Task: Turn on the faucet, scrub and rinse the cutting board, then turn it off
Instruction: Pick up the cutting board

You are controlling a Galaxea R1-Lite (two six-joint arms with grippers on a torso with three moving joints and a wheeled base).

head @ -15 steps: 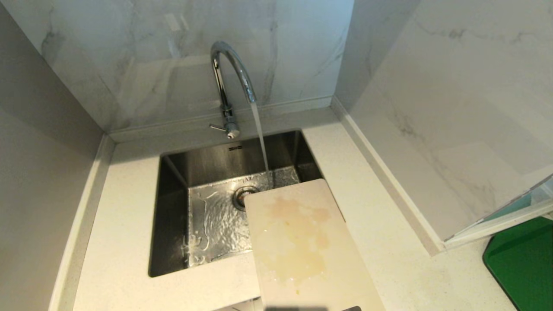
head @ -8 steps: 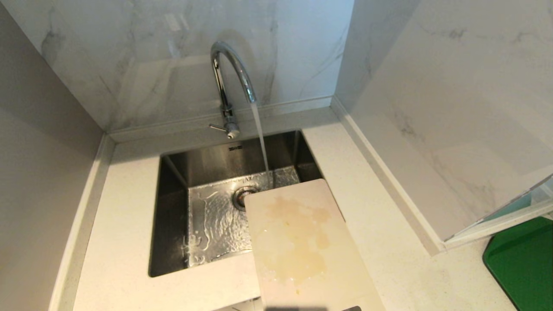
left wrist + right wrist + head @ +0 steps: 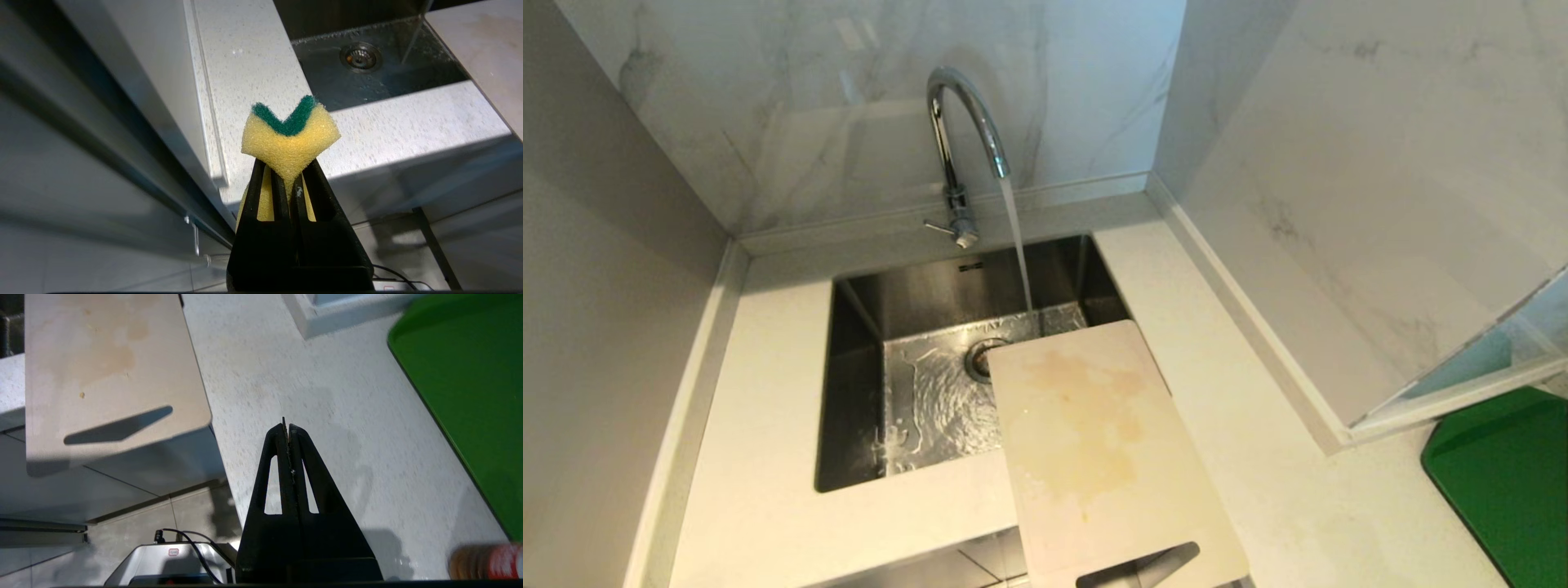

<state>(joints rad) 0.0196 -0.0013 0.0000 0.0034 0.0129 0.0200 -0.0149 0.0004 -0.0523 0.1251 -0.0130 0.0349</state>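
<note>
Marble-veined wall panels [image 3: 849,106] close in the back and right side of a pale speckled counter [image 3: 760,457], which runs along them and ends at a front edge near me. Set into the counter toward its back edge is a steel sink [image 3: 931,392], its floor wet and rippled around the drain [image 3: 980,358]. At the counter's right end a green board [image 3: 1499,482] lies flat, partly out of my head view. Next in size is the cutting board [image 3: 1094,449], cream-white with yellowish-brown stains across its middle; it lies slantwise over the sink's front right corner, its far end above the basin beside the drain and its slot-handle end jutting past the counter's front edge. Behind the sink, at its back rim, stands the faucet [image 3: 964,122], its arched spout pouring a steady stream [image 3: 1017,245] that lands on the sink floor just beyond the board's far edge; its thin lever sticks out at the base. My left gripper [image 3: 288,183] hangs off the counter's front edge, out before the sink's left side, its fingers clamped on a yellow sponge [image 3: 290,139] with a green scouring face, folded into a V. My right gripper [image 3: 287,428] hangs above the counter's front edge between the cutting board and the green board, fingers pressed together on nothing.
</note>
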